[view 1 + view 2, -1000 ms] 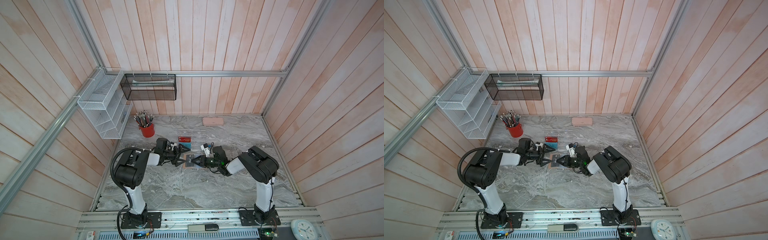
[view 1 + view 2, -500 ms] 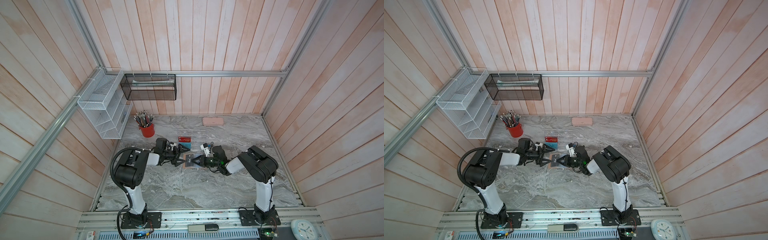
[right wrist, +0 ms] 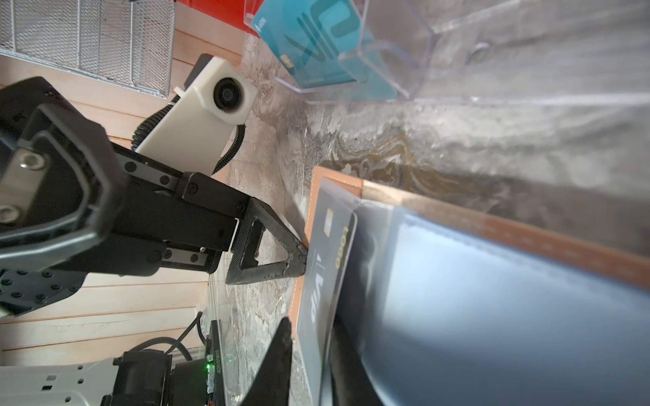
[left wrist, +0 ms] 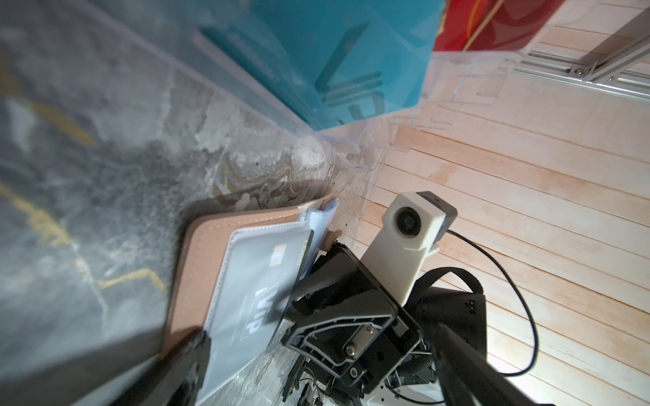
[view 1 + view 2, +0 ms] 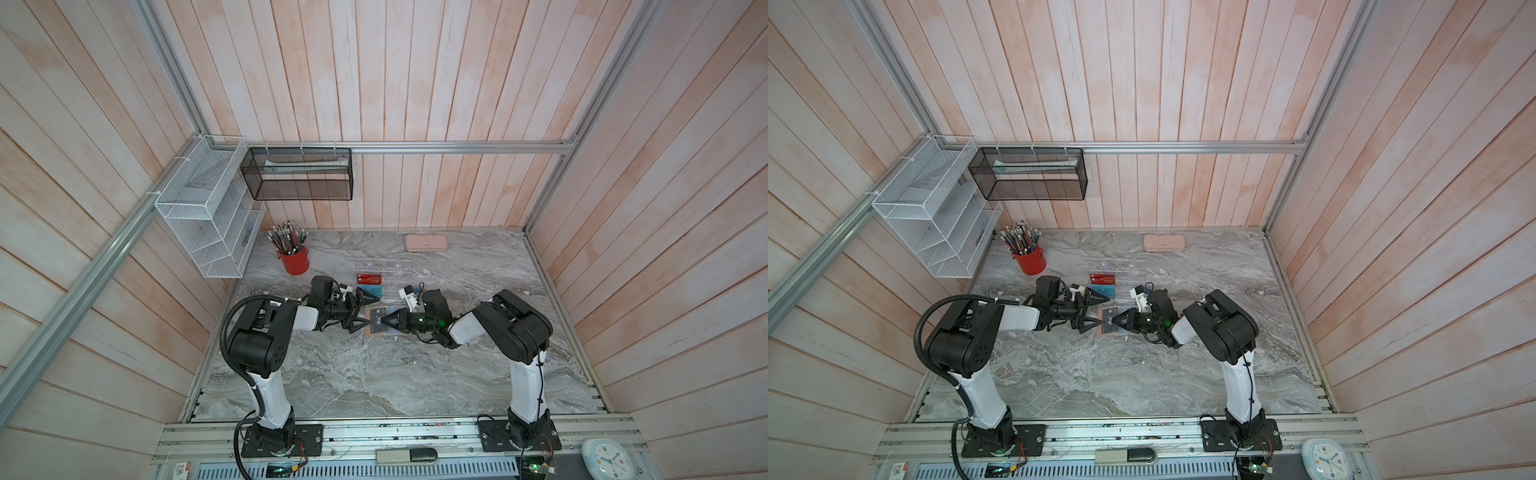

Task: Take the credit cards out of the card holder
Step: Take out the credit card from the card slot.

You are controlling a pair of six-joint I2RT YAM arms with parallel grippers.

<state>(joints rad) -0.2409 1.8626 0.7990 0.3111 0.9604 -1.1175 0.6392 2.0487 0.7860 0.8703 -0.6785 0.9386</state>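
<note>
The tan-pink card holder [image 5: 370,332] [image 3: 527,239] lies open on the marble table. A black "VIP" credit card [image 5: 377,320] [image 4: 253,291] [image 3: 316,291] sits in its pale sleeve. My right gripper [image 5: 383,325] [image 5: 1115,322] is part open around the black card's edge, not yet closed on it. My left gripper [image 5: 372,309] [image 5: 1104,309] is open wide. One left finger [image 3: 274,253] touches the holder's far edge. The red card [image 5: 369,277] and teal card [image 5: 370,288] [image 4: 334,52] stand in a clear rack [image 5: 395,270].
A red cup of pencils [image 5: 294,259] stands at the back left and a long pink case [image 5: 427,242] lies by the back wall. A white wire shelf [image 5: 208,216] and a black mesh basket [image 5: 297,174] hang on the walls.
</note>
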